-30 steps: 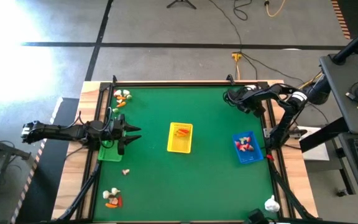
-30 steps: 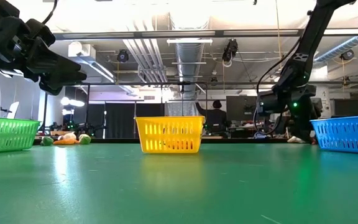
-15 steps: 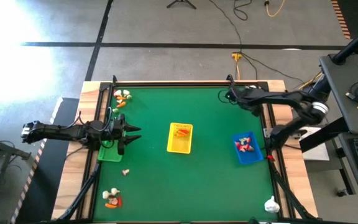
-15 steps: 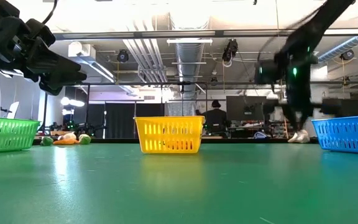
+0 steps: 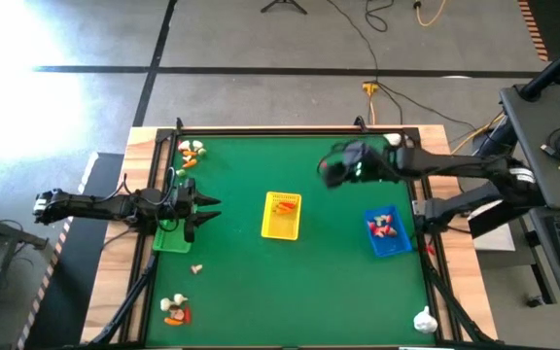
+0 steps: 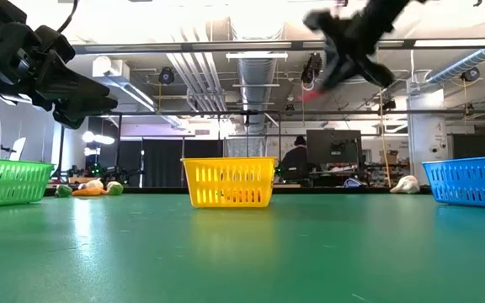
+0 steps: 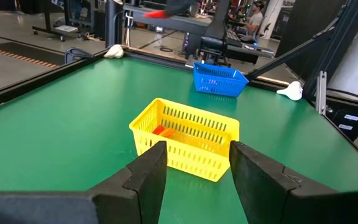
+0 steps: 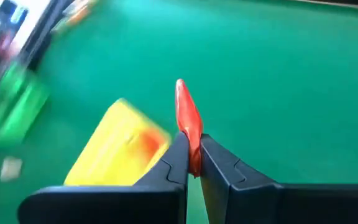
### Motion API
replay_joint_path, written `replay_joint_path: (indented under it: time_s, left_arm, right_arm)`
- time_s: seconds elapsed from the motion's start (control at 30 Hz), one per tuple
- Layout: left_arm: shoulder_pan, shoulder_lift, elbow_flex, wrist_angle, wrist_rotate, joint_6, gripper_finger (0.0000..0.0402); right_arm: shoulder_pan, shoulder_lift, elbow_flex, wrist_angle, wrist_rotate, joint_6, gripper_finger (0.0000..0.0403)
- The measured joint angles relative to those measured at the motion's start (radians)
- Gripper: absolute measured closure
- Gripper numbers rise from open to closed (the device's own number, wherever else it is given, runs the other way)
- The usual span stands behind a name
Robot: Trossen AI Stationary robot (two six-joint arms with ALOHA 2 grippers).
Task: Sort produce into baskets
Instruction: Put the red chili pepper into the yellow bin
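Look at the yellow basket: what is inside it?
An orange piece lies in the yellow basket, at its far end in the high view. In the left wrist view the near wall partly covers it, so its shape and any smaller pieces beside it cannot be made out.

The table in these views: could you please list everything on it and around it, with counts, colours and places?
green basket: one, left side, under the left arm
yellow basket: one, centre, orange pieces inside
blue basket: one, right side, red-and-white pieces inside
loose produce, far-left corner: small cluster, white, orange, green
loose produce, near-left corner: small cluster, white, orange
single cream piece: one, near the green basket
white piece: one, near-right table edge
person: one, seated in the room behind
left pincer: open, over the green basket
right pincer: shut on an orange-red piece, raised beyond the yellow basket
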Motion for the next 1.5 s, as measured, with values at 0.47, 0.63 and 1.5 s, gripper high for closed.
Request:
replay_joint_path:
  time_s: [0.47,0.63,1.5]
  left_arm:
    - [0.0,0.0,0.0,0.0,0.0,0.0,0.0243]
    - [0.0,0.0,0.0,0.0,0.0,0.0,0.0243]
    - [0.001,0.001,0.0,0.0,-0.163,0.031,0.0243]
  right_arm:
    - [0.245,0.596,0.407,-0.02,0.007,-0.441,0.0387]
    - [0.195,0.752,0.551,-0.154,0.008,-0.431,0.0376]
    - [0.23,0.87,0.923,-0.555,0.012,-0.436,0.023]
